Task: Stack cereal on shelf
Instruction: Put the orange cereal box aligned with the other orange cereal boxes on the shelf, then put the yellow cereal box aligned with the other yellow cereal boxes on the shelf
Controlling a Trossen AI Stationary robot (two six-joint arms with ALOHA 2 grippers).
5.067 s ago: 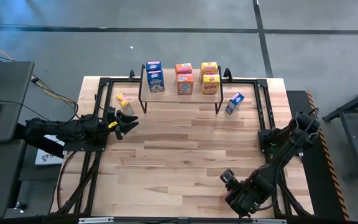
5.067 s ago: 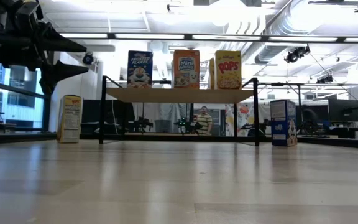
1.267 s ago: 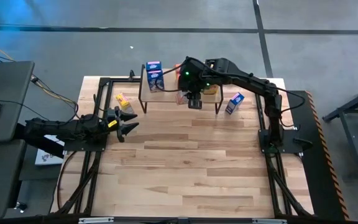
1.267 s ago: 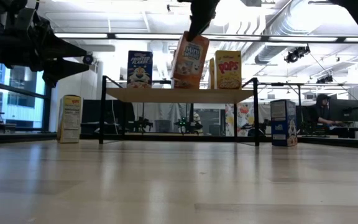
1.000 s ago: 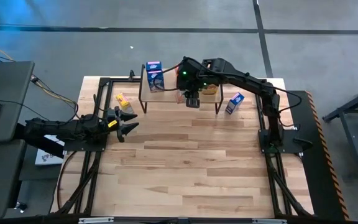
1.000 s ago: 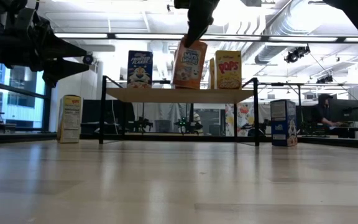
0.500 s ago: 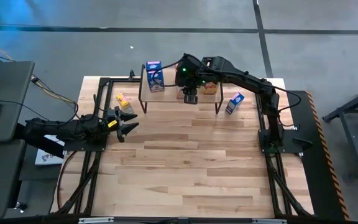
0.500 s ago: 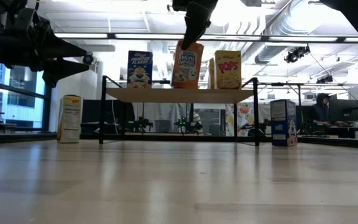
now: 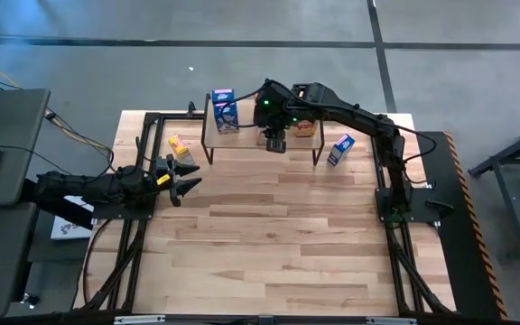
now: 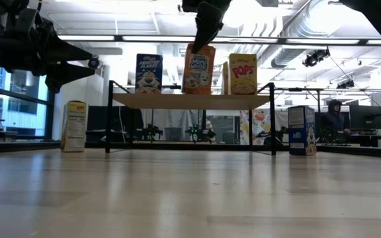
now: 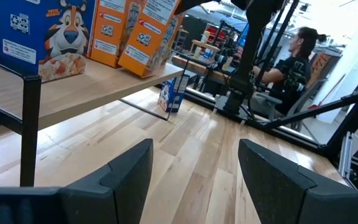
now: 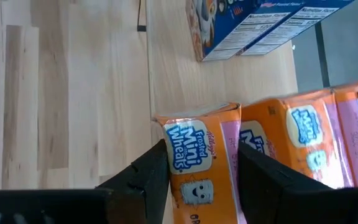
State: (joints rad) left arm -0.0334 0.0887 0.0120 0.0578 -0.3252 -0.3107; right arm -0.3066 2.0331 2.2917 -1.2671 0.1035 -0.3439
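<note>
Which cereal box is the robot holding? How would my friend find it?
Look at the shelf at the far end of the table. The orange box stands on its middle, between a blue box and a yellow box. It is the only one with the right gripper pinching its top.

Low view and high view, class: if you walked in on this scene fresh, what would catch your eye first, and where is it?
First, the right gripper reaching over the shelf, shut on the top of an orange cereal box tilted at the shelf's middle. Next, the blue box and yellow box standing either side of it. Last, the left gripper waiting open at the table's left side near a yellow box on the table.
</note>
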